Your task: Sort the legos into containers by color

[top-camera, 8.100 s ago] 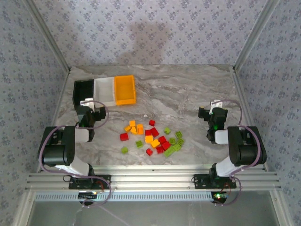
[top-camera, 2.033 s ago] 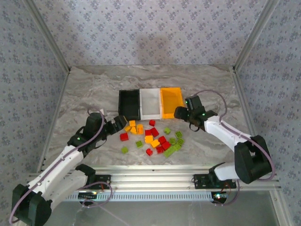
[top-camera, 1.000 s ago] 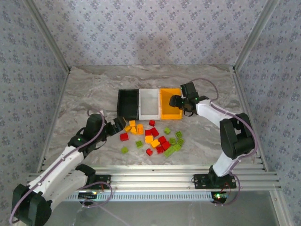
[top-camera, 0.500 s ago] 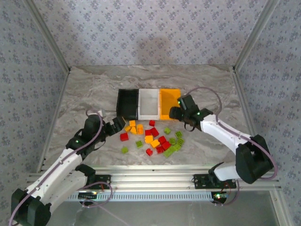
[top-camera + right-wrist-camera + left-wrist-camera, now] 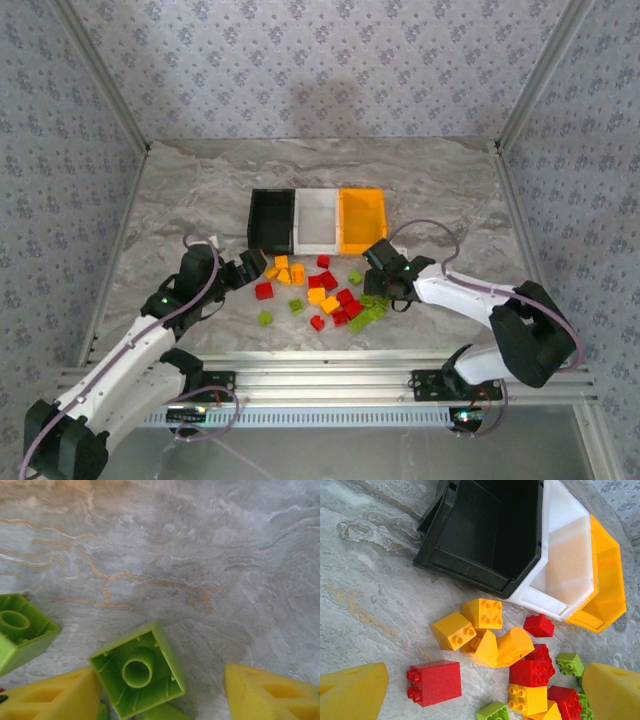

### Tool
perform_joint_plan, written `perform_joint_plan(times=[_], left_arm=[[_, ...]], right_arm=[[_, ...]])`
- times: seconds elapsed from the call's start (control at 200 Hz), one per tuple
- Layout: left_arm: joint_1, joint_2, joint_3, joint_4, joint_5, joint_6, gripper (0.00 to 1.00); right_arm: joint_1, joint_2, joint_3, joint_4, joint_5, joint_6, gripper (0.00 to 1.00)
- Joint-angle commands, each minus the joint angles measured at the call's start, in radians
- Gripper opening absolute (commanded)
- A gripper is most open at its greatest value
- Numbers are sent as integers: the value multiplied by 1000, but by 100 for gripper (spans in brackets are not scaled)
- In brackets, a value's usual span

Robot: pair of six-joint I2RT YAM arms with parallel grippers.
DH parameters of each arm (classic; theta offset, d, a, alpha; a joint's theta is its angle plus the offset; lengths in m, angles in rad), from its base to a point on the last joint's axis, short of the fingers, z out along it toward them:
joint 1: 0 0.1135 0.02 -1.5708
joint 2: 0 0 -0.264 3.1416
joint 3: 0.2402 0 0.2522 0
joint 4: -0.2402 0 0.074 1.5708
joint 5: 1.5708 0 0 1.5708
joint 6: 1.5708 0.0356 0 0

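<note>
Right wrist cam: the lime green brick point(image 5: 137, 675) lies between the fingers of the right gripper point(image 5: 160, 695), low in frame and off-centre. It's hard up against the picture-left finger point(image 5: 50, 695), w/ bare table point(image 5: 200, 555) between it and the other finger. Jaws are spread and not pinching anything yet.

The brick is flipped, hollow side up and studs down. It looks near-square, so there's no real long axis to line up on. Its walls sit skewed to the line between the fingers, so I'd judge you'll catch corners unless you twist the wrist first. A second green brick point(image 5: 22, 630) sits just beside it, picture-left, and more green peeks out under the target, so watch for crowding.

In the top view the green ones are on the right flank of the lego pile point(image 5: 325, 290), so the right arm is clearly nearer. The left gripper point(image 5: 255, 266) hangs at the pile's left edge, also spread wide and holding nothing. It's near the yellow bricks point(image 5: 480, 630) and a red brick point(image 5: 434, 682).

The black bin point(image 5: 272, 222), white bin point(image 5: 317, 220) and orange bin point(image 5: 362, 218) stand in a row just beyond the pile, touching side to side. Can't tell which one green goes in.
</note>
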Motion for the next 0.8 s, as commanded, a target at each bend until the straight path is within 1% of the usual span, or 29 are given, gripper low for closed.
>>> perform_joint_plan(times=[0.0,0.15,0.3,0.485,0.65,0.77,0.8], left_arm=[[-3,-9,-2,3,9,19,99],[-4,-12,-2,2,9,19,99],[-4,-9,-3,10,9,16,99],[-4,-10,16,-20,-14,20,99],[-4,-13,19,-27,-33,19,99],[-4,-17,29,-48,-48,26,99],[-4,-16,35,-61,-55,31,99]], right_arm=[[0,41,25,-9,29,3,64],[-19,52,26,-11,46,2,56],[-56,59,20,25,37,-17,55],[-70,49,18,42,26,-30,41],[-77,-24,47,16,27,-68,30],[-75,-110,118,-10,29,-107,27],[-74,-118,147,-18,27,-147,27]])
